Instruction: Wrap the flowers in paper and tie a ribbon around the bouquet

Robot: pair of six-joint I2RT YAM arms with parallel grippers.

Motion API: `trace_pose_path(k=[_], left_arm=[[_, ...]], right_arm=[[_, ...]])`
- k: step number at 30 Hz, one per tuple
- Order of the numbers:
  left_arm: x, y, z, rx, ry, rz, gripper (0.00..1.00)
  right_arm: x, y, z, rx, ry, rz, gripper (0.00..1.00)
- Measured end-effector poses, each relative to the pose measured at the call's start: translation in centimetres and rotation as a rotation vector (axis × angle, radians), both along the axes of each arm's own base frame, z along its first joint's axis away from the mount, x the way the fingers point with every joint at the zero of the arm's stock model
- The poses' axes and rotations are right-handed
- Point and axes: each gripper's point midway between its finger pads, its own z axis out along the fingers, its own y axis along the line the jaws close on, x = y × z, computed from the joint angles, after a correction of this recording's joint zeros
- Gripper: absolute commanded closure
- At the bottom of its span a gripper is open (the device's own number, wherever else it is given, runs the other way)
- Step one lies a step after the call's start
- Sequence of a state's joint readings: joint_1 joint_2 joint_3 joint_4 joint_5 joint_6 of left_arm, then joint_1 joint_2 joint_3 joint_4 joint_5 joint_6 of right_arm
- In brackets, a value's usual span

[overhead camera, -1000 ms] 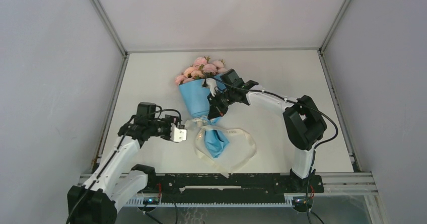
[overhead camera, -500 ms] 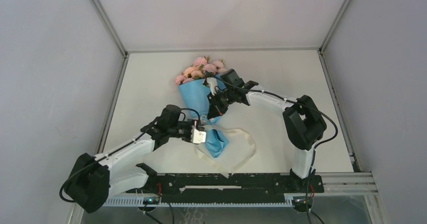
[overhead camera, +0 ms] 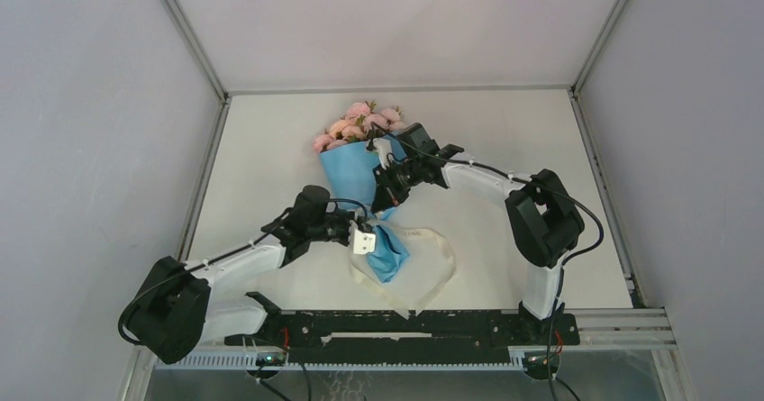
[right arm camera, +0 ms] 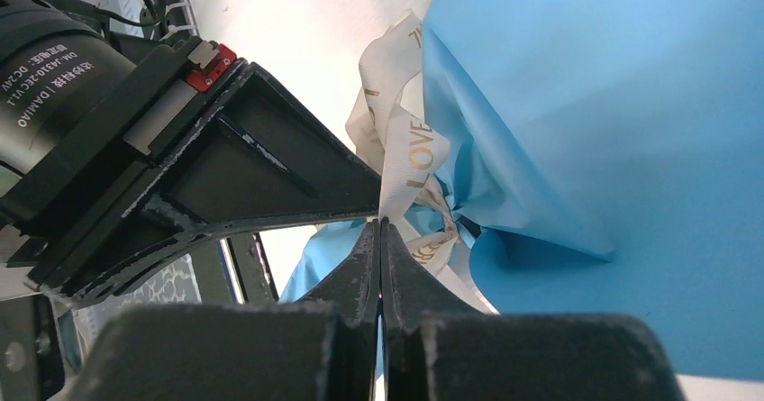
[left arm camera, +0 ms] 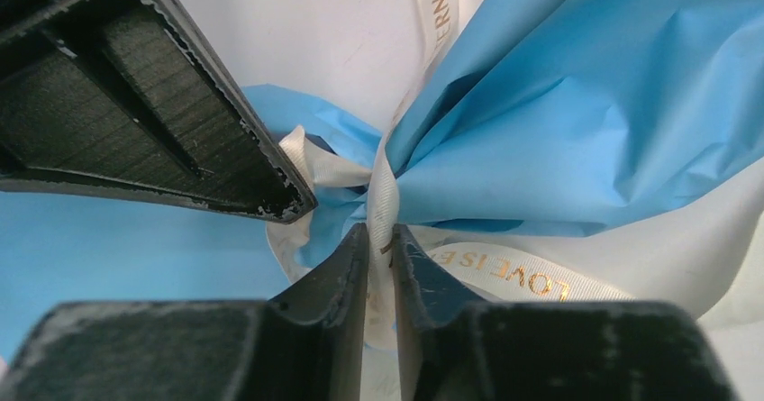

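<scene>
- Between the tips of the left gripper (left arm camera: 379,239), a strand of the ribbon (left arm camera: 504,270) runs up to the pinched waist of the bouquet (overhead camera: 358,168). The jaws stand narrow, drawn to a slit that the cream strand fills.
- Just beyond those tips, the ribbon circles the gathered neck of the paper (left arm camera: 586,104). Its light-blue face fans wide to the claw's right and shows again to its left.
- Right of the same claw, a flat run of ribbon with gold lettering lies on the white table (overhead camera: 504,131).
- Up and to the left of the left claw, a ridged black finger of the other arm sits close beside the tie.
- At the right gripper (right arm camera: 380,225), the jaws are pressed fully together on another strand of ribbon. That strand rises from the tips in a twisted loop, gold letters showing.
- Ahead and to the right of that claw, blue paper fills the wrist view. The left gripper's black body sits just beside it on the left.
- Seen from above, both claws meet at the cone's narrow waist, the left gripper (overhead camera: 363,240) on its near side and the right gripper (overhead camera: 386,194) on its far-right side.
- Beyond the right claw, the flowers (overhead camera: 359,123) show pink at the cone's wide far end.
- A slack loop of ribbon lies on the table to the near right of the left claw.
</scene>
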State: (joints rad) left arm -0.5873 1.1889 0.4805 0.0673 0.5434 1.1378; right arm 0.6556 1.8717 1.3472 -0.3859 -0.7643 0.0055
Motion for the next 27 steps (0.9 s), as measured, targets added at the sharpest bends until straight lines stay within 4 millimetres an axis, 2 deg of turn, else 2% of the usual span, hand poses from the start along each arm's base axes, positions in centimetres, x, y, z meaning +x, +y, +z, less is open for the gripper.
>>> trace_pose_path(k=[2, 3, 7, 11, 13, 16, 20, 24, 27], left_arm=[[0.3, 0.1, -0.1, 0.013, -0.019, 0.003, 0.98], [0.4, 0.2, -0.1, 0.015, -0.021, 0.007, 1.00], [0.8, 0.4, 0.0, 0.009, 0.000, 0.056, 1.00], [1.9, 0.6, 1.0, -0.013, 0.022, 0.136, 1.00], [2.3, 0.7, 1.2, -0.013, 0.006, 0.156, 1.00], [2.5, 0.8, 0.7, -0.002, 0.014, 0.164, 1.00], [2.4, 0.7, 0.2, 0.014, 0.013, 0.142, 1.00], [2.3, 0.5, 0.0, 0.028, -0.006, 0.115, 1.00], [2.2, 0.4, -0.1, 0.035, -0.018, 0.095, 1.00]], right_arm=[[0.0, 0.0, 0.0, 0.001, 0.003, -0.002, 1.00], [0.0, 0.0, -0.1, 0.002, 0.007, -0.002, 1.00], [-0.4, -0.2, -0.4, 0.002, 0.035, -0.009, 1.00], [-0.7, -0.2, -0.8, 0.019, 0.074, -0.032, 1.00], [-1.0, -0.3, -1.0, 0.033, 0.101, -0.051, 0.95], [-1.3, -0.1, -1.0, 0.050, 0.138, -0.070, 0.74], [-1.2, 0.0, -0.7, 0.066, 0.169, -0.087, 0.62], [-0.3, -0.6, 0.3, 0.082, 0.161, -0.124, 0.60], [1.1, -1.0, 1.1, 0.090, 0.119, -0.173, 0.66]])
